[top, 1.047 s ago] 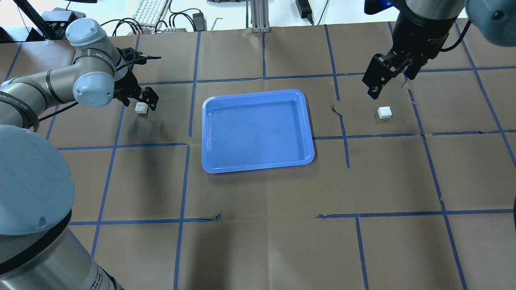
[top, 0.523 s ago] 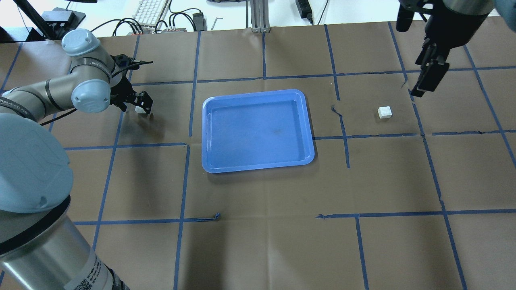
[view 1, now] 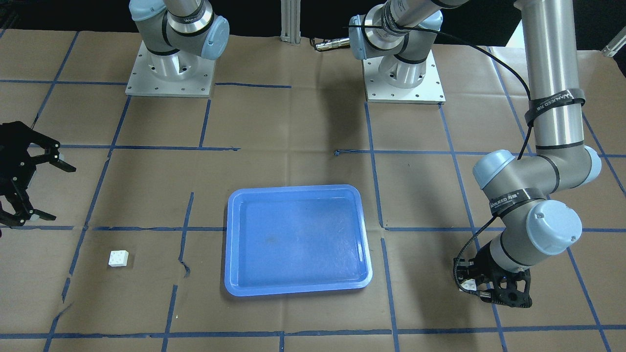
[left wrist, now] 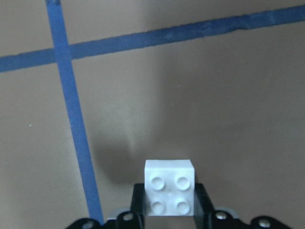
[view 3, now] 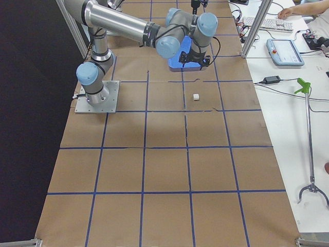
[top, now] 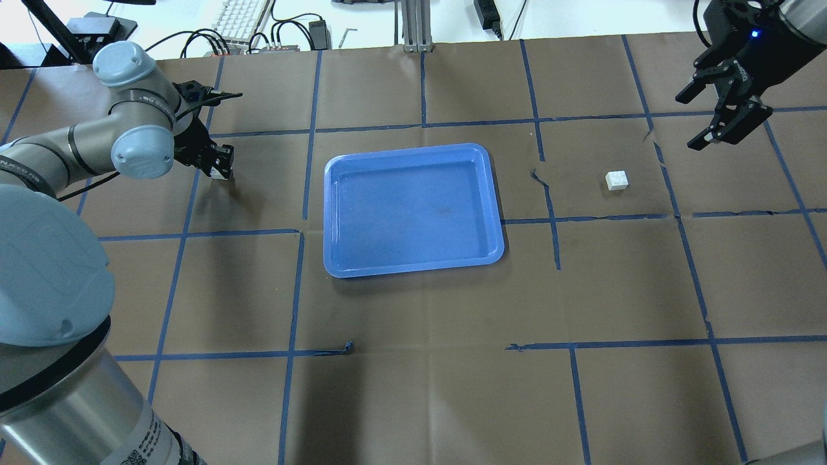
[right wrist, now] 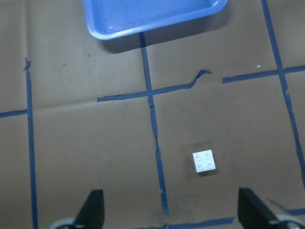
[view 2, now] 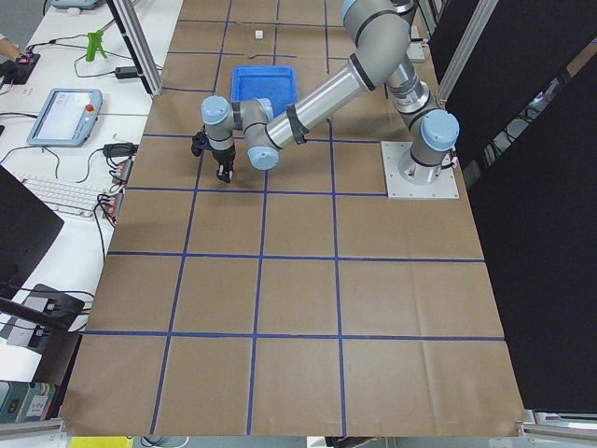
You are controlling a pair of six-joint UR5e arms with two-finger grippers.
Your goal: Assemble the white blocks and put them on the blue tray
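My left hand (top: 219, 166) is closed on one white block (left wrist: 169, 193), low by the bench (top: 413, 387); whether it is lifted clear I cannot quite tell. The blue tray (top: 413, 213) lies in the middle, neither block on it. The other white block (top: 616, 179) sits studs up right of the tray, my right hand (top: 688, 123) hanging wide open near it. I judge a shallow left grip could let the block twist when pressed, so studs miss.

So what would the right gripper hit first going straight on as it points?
Probably the paper-covered table near the loose white block; the right gripper is open, depth unclear.
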